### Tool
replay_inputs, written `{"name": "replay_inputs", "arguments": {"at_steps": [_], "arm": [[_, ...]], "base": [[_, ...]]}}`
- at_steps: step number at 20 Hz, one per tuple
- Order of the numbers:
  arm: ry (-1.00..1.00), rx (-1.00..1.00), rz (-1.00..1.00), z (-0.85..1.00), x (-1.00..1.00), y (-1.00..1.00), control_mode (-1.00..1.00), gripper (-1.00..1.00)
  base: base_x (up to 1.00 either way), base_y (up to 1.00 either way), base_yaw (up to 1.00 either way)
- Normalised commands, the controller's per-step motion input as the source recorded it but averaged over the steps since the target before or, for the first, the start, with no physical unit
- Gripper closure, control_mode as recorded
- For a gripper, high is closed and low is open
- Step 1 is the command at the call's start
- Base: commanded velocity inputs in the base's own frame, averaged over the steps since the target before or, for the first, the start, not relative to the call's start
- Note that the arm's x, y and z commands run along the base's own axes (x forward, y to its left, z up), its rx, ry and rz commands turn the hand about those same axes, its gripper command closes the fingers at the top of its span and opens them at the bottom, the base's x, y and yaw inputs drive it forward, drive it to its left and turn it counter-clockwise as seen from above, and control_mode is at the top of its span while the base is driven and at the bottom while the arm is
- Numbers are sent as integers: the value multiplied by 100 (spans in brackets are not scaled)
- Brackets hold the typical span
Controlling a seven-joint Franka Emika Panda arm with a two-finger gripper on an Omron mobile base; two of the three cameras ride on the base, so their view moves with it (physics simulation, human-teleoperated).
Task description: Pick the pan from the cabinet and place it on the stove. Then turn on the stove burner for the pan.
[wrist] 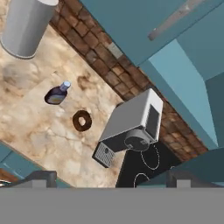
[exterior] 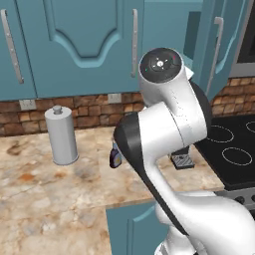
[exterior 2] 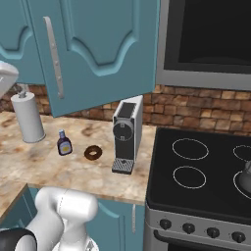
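Note:
The pan is out of view. The teal cabinet hangs over the counter with one door swung open; in the hand view its door and pale inside floor fill the upper right. The black glass stove with white burner rings sits to the right of the counter, also seen as the stove and as a corner of the stove. My gripper is open, high above the counter, its fingertips wide apart with nothing between them.
A grey coffee machine stands beside the stove. A brown doughnut, a small bottle and a paper towel roll sit on the marble counter. A grey kettle is on the stove's right. Knobs line the stove front.

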Motion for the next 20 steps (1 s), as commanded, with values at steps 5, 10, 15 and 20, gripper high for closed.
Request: {"name": "replay_inputs", "arguments": {"at_steps": [5, 10, 15, 20], "arm": [[7, -14, -14, -35, 38, -25, -100, -100], [-11, -17, -1, -28, 5, -18, -100, -100], [-16, -13, 2, -20, 7, -19, -100, -100], [-6, -6, 1, -3, 40, -10, -100, -100]], "base": [[0, 0, 0], [0, 0, 0], [0, 0, 0], [0, 0, 0]]}}
